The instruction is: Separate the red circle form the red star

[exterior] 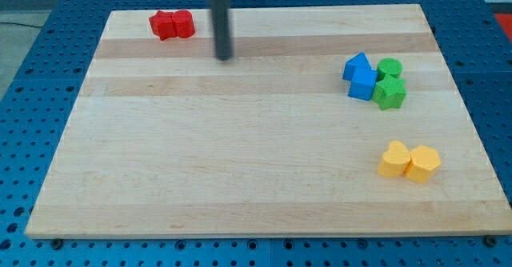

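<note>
Red pair at the bench's top-left corner, my tip beside it.

The wooden bench carries the blue blocks touching two green blocks near its right edge, two yellow blocks touching toward the bottom-right corner, and the red star touching the red circle. My tip, a bare rod with no hand and holding nothing, stands just right of and below the red circle, apart from it.

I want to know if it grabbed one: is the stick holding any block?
No, nothing is held. My tip stands on bare board, right of the two red blocks, touching neither.
</note>
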### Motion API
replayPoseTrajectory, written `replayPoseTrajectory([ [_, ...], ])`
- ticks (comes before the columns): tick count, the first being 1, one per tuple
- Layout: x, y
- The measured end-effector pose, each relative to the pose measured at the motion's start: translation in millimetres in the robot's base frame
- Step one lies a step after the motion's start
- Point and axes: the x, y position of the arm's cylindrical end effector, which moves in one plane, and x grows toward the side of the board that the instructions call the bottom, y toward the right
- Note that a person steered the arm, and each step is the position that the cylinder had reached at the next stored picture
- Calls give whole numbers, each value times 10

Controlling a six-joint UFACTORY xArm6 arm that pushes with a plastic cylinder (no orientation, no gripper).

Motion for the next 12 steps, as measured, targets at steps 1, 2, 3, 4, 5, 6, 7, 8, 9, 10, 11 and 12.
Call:
replayPoseTrajectory([
  [1, -5, -1041],
  [2, -308, -1394],
  [3, -679, -1394],
  [4, -834, -1216],
  [5, -843, -817],
  [6, -843, -339],
  [7, -842, 143],
  [8, -788, 471],
  [9, -592, 880],
  [10, -269, 891],
  [11, -68, 1321],
  [12, 156, 1837],
])
